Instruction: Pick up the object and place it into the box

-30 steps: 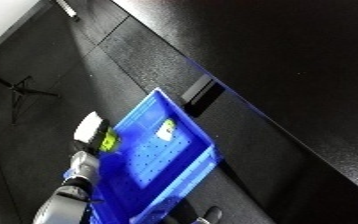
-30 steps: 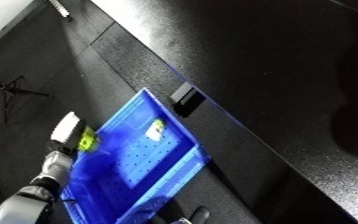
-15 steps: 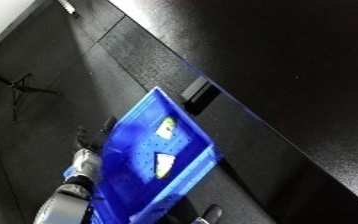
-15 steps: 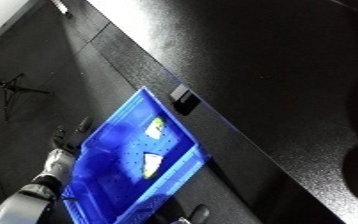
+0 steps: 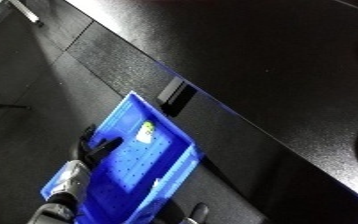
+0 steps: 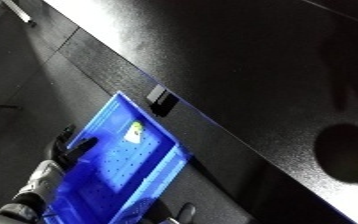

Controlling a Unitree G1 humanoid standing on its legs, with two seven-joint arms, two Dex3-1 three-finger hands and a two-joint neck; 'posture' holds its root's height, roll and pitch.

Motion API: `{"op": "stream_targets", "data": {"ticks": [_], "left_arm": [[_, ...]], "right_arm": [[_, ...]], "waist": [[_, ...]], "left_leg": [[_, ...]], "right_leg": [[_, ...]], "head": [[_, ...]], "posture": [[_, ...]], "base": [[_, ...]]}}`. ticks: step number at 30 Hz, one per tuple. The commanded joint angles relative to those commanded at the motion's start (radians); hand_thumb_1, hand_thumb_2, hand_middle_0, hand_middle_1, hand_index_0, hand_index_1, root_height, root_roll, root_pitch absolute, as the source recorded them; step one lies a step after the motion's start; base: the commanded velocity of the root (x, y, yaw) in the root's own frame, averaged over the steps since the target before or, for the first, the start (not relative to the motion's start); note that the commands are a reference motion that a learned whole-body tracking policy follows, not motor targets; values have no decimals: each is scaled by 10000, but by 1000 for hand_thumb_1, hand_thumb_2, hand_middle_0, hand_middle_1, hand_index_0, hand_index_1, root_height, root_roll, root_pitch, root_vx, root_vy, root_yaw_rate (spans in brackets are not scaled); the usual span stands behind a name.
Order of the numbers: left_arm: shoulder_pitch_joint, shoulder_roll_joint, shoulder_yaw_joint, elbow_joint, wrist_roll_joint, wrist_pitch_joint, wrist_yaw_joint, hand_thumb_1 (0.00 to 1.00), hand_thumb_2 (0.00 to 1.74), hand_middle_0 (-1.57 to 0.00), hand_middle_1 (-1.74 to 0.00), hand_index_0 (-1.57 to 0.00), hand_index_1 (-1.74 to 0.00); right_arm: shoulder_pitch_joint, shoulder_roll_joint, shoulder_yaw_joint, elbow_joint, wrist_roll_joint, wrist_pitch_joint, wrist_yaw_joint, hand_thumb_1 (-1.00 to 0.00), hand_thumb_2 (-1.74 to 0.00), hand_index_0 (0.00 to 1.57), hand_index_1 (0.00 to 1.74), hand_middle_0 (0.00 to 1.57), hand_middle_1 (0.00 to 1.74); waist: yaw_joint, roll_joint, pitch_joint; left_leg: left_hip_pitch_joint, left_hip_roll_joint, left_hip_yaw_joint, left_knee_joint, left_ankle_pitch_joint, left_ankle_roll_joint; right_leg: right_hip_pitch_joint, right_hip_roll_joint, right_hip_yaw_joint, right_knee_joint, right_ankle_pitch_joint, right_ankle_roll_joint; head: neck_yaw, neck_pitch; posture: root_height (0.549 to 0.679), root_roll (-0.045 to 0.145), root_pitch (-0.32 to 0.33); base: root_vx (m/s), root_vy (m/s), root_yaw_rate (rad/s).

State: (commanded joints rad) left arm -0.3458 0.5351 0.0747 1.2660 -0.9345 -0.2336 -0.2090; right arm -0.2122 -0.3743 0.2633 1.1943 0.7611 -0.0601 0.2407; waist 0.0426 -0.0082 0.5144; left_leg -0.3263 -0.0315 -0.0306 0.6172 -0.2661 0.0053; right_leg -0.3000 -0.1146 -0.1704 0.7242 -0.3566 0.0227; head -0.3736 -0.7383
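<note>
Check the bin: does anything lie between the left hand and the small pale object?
Nothing does. In the left eye view only bare blue bin floor lies between the left hand, at the bin's left rim, and the small pale object inside it.

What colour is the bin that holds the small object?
The bin is bright blue with a dotted floor, clearest in the left eye view.

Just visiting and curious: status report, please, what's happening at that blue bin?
Left hand at bin's edge, fingers relaxed, empty. Small white and yellow object lying inside blue bin. Right hand out of view. Nothing in the way.
</note>
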Motion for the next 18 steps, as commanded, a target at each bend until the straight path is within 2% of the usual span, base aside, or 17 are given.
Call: {"op": "stream_targets", "data": {"ticks": [5,9,13,18], "left_arm": [[157,-430,-987,-190,1886,381,-495,0,0,0,0,0,0],[275,-688,-1669,-446,2520,661,-507,0,0,0,0,0,0],[380,-891,-2016,-593,2728,937,-409,0,0,0,0,0,0],[702,-1128,-2210,-648,3012,912,-467,0,0,0,0,0,0]], "right_arm": [[-152,-105,-149,65,-56,-36,-18,0,0,0,0,0,0],[-333,-247,-290,120,-157,-10,-56,0,0,0,0,0,0],[-522,-342,-371,139,-250,48,-79,0,0,0,0,0,0],[-528,-373,-468,118,-532,0,-7,0,0,0,0,0,0]], "waist": [[-201,190,11],[-405,363,-30],[-591,476,-37],[-800,555,-28]], "left_leg": [[70,62,144,-136,32,-7],[72,89,286,-236,60,-17],[-31,103,437,-28,-79,29],[-100,165,663,250,-275,106]], "right_leg": [[-162,63,244,-111,193,73],[-359,107,464,-255,389,133],[-561,144,660,-350,581,181],[-731,208,815,-305,669,186]], "head": [[2106,385],[3915,640],[5179,952],[6341,1483]], "posture": [[642,28,-42],[643,29,-33],[643,30,-26],[642,30,-23]], "base": [[-41,-2,-185],[-44,32,-205],[-35,22,-237],[-15,19,-273]]}}
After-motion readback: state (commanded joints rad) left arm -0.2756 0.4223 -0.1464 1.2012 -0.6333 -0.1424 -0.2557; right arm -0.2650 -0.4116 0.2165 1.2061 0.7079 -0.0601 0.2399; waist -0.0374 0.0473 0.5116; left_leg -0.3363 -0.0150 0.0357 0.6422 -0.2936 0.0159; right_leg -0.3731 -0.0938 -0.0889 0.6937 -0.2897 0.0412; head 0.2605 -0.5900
